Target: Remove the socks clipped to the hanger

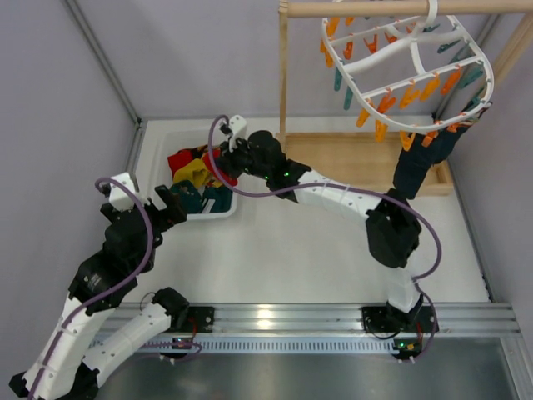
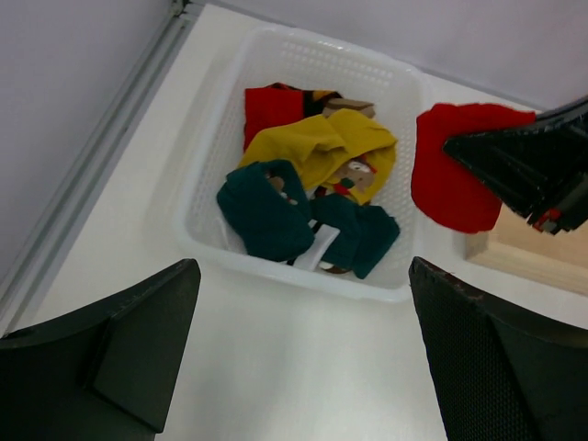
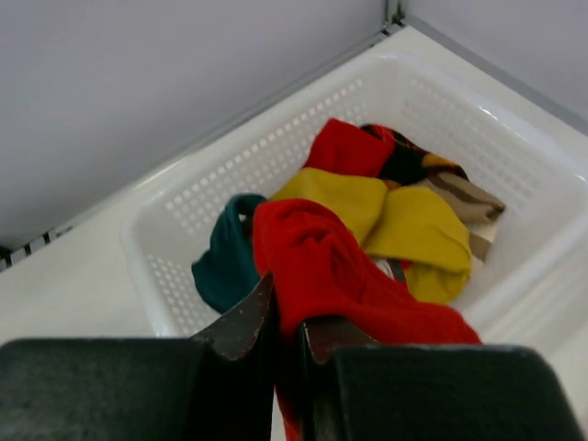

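The white hanger (image 1: 408,50) with orange and teal clips hangs at the top right. One dark sock (image 1: 420,162) is still clipped to its lower edge. My right gripper (image 3: 287,322) is shut on a red sock (image 3: 322,257), holding it over the right rim of the white basket (image 3: 156,211). The red sock (image 2: 450,175) also shows in the left wrist view, beside the basket (image 2: 303,276). Yellow (image 2: 322,147), teal (image 2: 266,207) and red (image 2: 271,106) socks lie in the basket. My left gripper (image 2: 303,358) stands open and holds nothing, just in front of the basket.
The hanger hangs from the rod of a wooden stand (image 1: 375,8), whose tray base (image 1: 358,158) lies right of the basket. A brown striped sock (image 3: 464,197) lies in the basket. Grey walls close in on the left, back and right.
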`<action>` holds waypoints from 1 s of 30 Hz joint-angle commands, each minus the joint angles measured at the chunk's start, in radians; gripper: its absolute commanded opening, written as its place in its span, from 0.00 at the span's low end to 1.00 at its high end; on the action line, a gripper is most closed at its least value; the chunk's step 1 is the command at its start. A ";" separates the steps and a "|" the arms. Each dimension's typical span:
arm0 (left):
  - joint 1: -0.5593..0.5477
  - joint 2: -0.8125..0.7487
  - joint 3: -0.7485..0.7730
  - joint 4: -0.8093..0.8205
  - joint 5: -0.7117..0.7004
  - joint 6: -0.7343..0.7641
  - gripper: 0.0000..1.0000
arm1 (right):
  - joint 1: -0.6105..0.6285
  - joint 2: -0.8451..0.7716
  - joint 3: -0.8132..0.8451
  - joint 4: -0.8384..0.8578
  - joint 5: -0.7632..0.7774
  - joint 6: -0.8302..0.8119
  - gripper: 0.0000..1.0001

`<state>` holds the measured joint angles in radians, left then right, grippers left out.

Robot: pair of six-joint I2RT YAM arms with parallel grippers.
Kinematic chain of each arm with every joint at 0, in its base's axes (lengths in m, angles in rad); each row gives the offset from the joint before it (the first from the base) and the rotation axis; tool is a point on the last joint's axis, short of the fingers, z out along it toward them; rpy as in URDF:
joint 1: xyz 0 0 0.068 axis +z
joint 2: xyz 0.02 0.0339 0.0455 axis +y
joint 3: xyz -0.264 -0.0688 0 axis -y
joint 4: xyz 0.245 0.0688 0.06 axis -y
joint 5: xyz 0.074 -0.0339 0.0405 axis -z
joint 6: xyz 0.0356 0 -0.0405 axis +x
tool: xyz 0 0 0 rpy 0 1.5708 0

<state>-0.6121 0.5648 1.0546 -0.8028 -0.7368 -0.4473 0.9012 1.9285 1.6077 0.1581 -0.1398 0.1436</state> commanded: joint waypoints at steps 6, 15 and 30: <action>0.000 -0.040 -0.093 -0.016 -0.058 -0.031 0.99 | 0.048 0.233 0.334 -0.146 -0.078 -0.030 0.55; 0.000 -0.042 -0.100 -0.013 -0.035 -0.031 0.99 | 0.022 -0.061 0.045 -0.131 0.060 -0.032 0.99; 0.000 0.027 -0.120 0.031 0.126 0.012 0.99 | -0.197 -1.020 -0.894 -0.135 0.253 0.057 0.99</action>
<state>-0.6121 0.5724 0.9394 -0.8196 -0.6643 -0.4595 0.7509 1.0321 0.8040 0.0860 0.0635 0.1776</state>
